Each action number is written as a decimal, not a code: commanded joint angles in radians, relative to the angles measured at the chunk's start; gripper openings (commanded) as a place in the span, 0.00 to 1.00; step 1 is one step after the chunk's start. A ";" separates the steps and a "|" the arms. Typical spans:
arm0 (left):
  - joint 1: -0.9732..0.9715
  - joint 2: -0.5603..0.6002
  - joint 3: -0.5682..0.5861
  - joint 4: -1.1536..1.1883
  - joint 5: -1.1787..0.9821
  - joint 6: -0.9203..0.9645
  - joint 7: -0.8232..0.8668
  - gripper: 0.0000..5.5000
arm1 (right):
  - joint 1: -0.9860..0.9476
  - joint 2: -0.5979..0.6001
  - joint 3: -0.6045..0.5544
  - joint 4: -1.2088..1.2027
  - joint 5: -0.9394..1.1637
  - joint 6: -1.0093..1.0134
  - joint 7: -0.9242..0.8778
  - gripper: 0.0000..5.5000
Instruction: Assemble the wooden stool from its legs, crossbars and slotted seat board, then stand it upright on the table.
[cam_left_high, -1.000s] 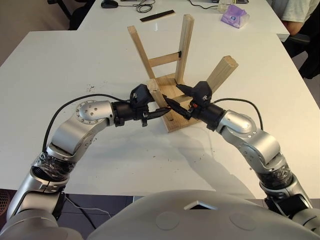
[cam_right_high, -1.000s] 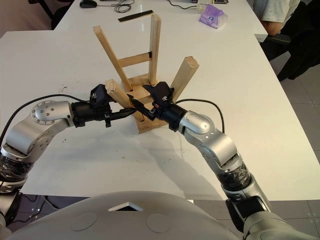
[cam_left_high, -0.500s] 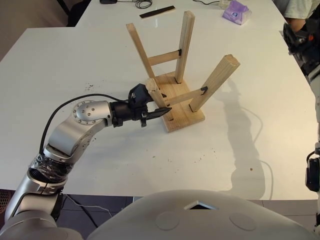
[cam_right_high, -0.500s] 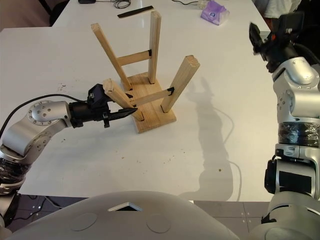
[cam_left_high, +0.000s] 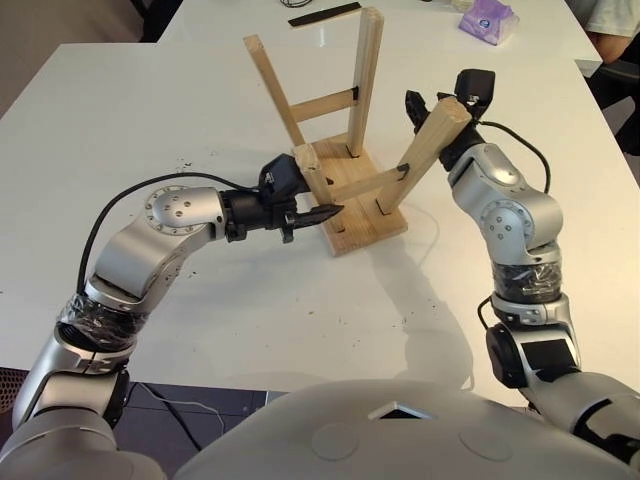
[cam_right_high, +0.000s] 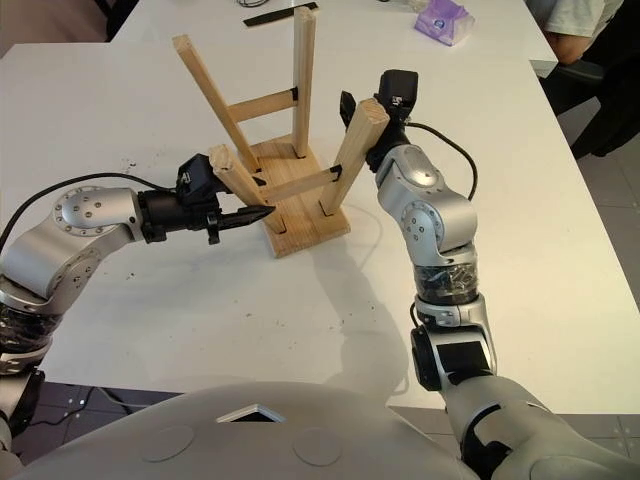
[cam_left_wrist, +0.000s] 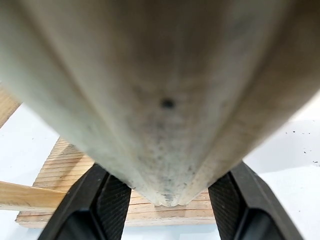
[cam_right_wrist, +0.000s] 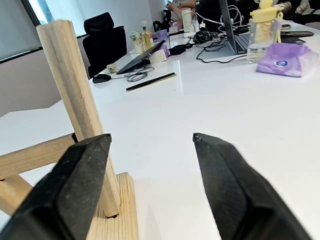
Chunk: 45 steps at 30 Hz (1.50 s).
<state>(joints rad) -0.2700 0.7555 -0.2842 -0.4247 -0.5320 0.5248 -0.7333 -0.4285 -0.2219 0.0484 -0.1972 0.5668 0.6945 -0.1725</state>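
White table (cam_left_high: 200, 100) under upturned stool (cam_left_high: 352, 207), left gripper (cam_left_high: 322, 212) tight on near leg (cam_left_high: 308, 168), right gripper (cam_right_wrist: 149, 139) spread; desk (cam_left_high: 420, 20) behind.

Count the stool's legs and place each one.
4. Far left leg leans; far right leg stands straight; near right leg tilts beside the right pincer; near left leg is by the left pincer. None seems hidden.
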 joint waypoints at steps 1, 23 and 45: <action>0.078 -0.015 -0.169 0.049 0.091 0.182 0.025 0.37 | 0.062 -0.177 -0.047 -0.106 0.011 -0.020 0.259 0.55; 0.040 -0.050 -0.105 -0.004 0.025 0.250 0.043 0.37 | 0.052 -0.093 0.077 -0.410 0.422 0.031 0.345 0.55; 0.315 0.186 0.235 0.150 0.144 0.000 -0.125 0.60 | 0.613 -0.706 -0.017 -0.204 -0.217 -0.337 0.969 0.55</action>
<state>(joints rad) 0.0529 0.9004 -0.0706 -0.4142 -0.4682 0.5942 -0.8408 0.1499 -0.8749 0.0803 -0.3227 0.3030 0.3807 0.7030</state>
